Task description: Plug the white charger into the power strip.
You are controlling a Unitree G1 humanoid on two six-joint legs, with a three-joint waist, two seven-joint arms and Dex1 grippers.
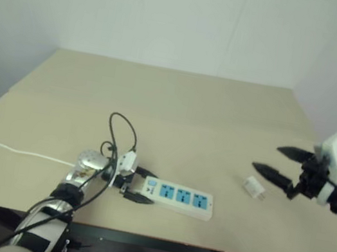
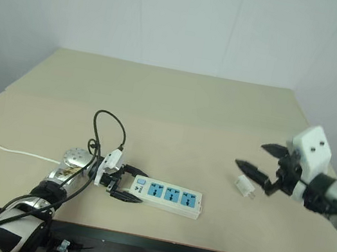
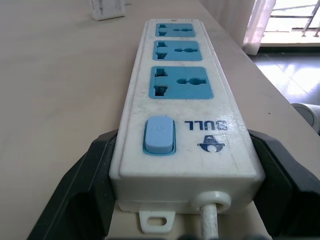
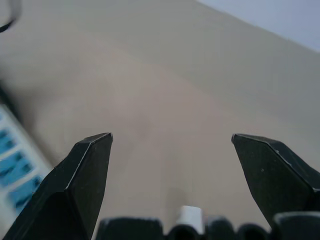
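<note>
L hand (image 1: 134, 190) clamped on power strip (image 1: 178, 198) switch end; R hand (image 1: 282, 166) wide open, empty, near white charger (image 1: 253, 186) on desk (image 1: 179, 102). Lower R straight over charger, grip body w/ prongs free

Beige tabletop (image 1: 179, 102) against plain white wall (image 1: 175, 16). Bright window (image 3: 290, 20) with daylight off to one side, grey floor below.

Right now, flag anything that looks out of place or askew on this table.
Nothing is damaged or spilled. The white charger lies tipped on the table, apart from the power strip, which sits slightly angled to the table edge.
</note>
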